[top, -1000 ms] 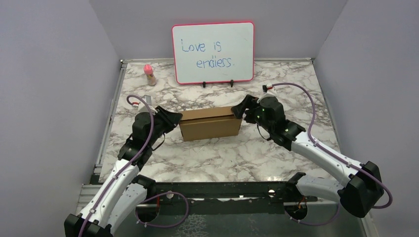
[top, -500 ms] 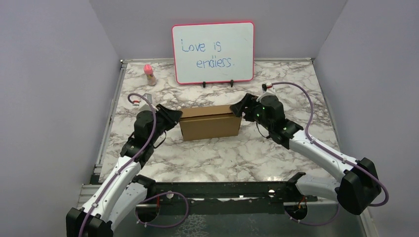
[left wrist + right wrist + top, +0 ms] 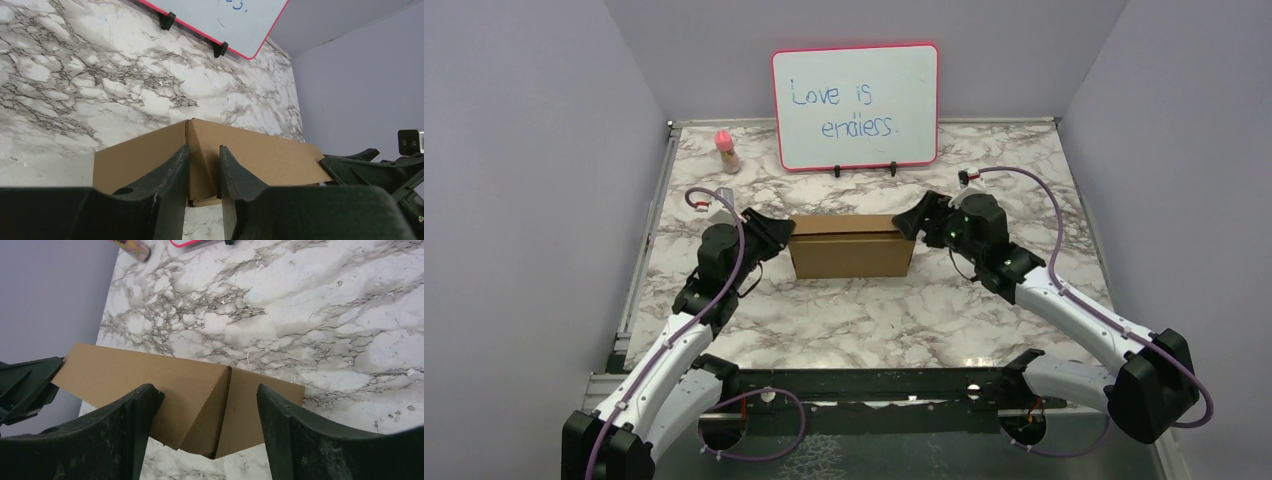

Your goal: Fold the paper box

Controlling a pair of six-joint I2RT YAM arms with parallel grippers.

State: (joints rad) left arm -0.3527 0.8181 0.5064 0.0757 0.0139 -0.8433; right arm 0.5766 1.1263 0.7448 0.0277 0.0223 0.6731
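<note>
Box [image 3: 849,250] on the counter [image 3: 874,310] just in front of the whiteboard [image 3: 856,105], left fingers [image 3: 170,180] narrowly parted at its left end corner, pinching or not unclear, right fingers [image 3: 135,420] spread wide about its right end.

Both arms reach forward and inward — left gripper [image 3: 203,150] narrowly parted, right gripper [image 3: 207,390] spread wide.

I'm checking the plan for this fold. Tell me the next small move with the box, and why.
Probably ease the right claw forward and close it on the right end of the paper box. Its jaws stand wide apart around that corner, while the left claw sits narrow at the left end, where it may steady the box.
</note>
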